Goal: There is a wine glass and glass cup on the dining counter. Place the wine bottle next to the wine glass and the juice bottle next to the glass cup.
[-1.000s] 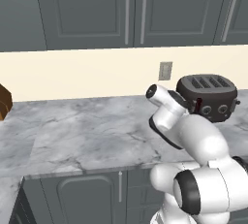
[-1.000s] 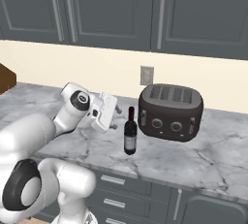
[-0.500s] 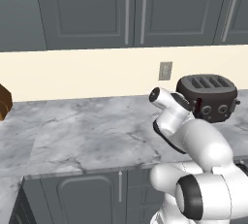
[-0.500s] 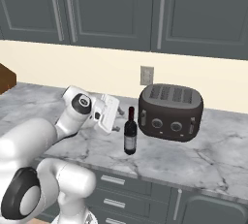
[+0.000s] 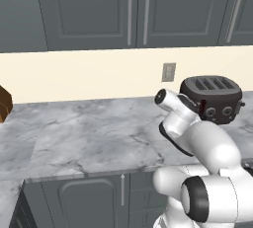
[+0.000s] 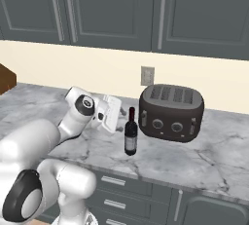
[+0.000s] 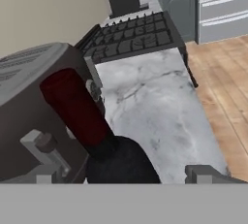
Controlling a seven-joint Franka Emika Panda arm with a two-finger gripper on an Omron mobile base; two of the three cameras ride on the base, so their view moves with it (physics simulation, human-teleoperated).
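In the left base view, the arm reaches toward the toaster (image 5: 211,98) on the marble counter (image 5: 74,138). The right base view shows the end effector (image 6: 118,117) level beside the wine bottle (image 6: 130,132), likely lining up a grasp. In the hand view, its fingertips (image 7: 46,146) straddle the bottle's shoulder, spread wide, gripping nothing.

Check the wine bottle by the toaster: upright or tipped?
Upright. In the right base view the wine bottle stands on its base on the marble counter, neck pointing straight up, left of the toaster.
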